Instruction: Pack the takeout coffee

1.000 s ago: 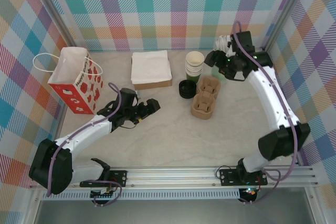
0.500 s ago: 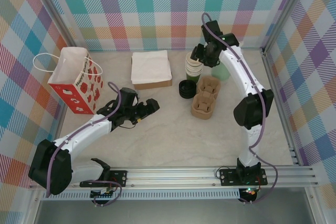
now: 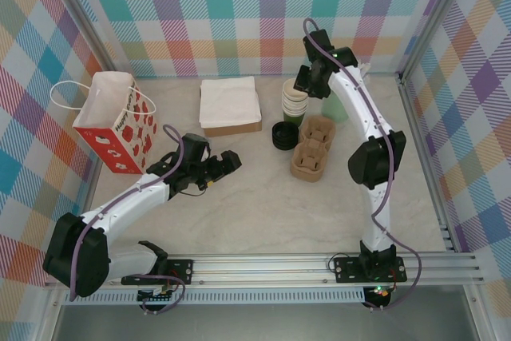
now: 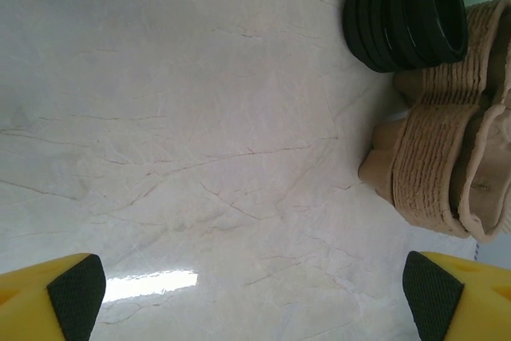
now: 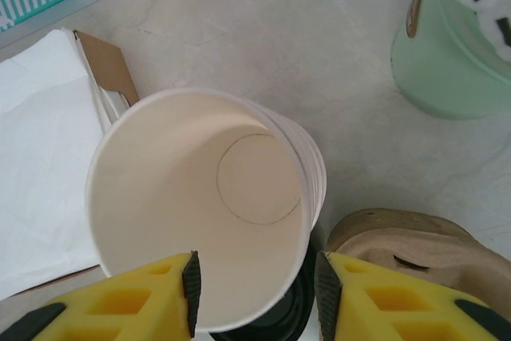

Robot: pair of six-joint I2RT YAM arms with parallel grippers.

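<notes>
Half-parted and clamping nothing, the right pincer point(image 5: 255, 295) hovers with the top paper cup point(image 5: 160, 197) just below its tips; the cup looks light and crushable, so pinch gently across the stiffer rim.

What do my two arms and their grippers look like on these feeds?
The left arm and right arm have white links, black joints and a purple cable running alongside. The left gripper and right gripper have yellow fingers with dark textured pads.
</notes>
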